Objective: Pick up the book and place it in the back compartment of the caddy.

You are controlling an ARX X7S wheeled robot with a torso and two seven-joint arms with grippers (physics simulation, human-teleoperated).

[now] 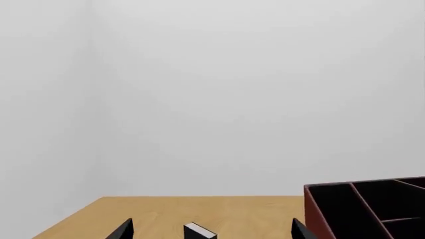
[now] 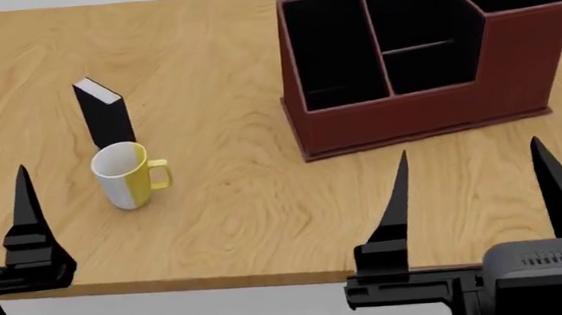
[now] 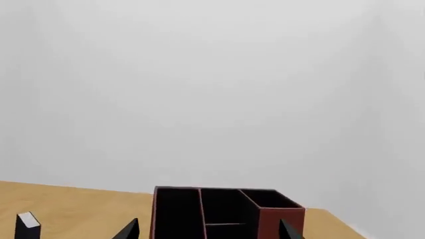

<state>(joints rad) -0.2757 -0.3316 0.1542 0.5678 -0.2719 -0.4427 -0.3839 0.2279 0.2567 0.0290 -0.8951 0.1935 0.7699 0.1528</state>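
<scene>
— How are your end effectors set?

— My right end effector [image 2: 471,180] is spread wide, its two black fingers pointing away from me over the near edge of the table [image 2: 234,206], with nothing between them and nothing touched. Of my left end effector [image 1: 211,230] the head view shows only one finger [image 2: 25,200] at the left edge; the left wrist view shows both tips far apart, so it is released too, and empty.

— And the arms?

— Both are low and near me, at the table's front edge, reaching forward.

— Where is the book?

— The book [image 2: 103,111] stands upright on the table, left of centre, ahead of my left end effector and well apart from it. A white and yellow mug [image 2: 126,175] stands just in front of it, toward me.

— The caddy?

— The caddy [image 2: 413,113] sits on the right half of the table, beyond my right end effector, its black sections open upward. The book is well apart from it.
</scene>
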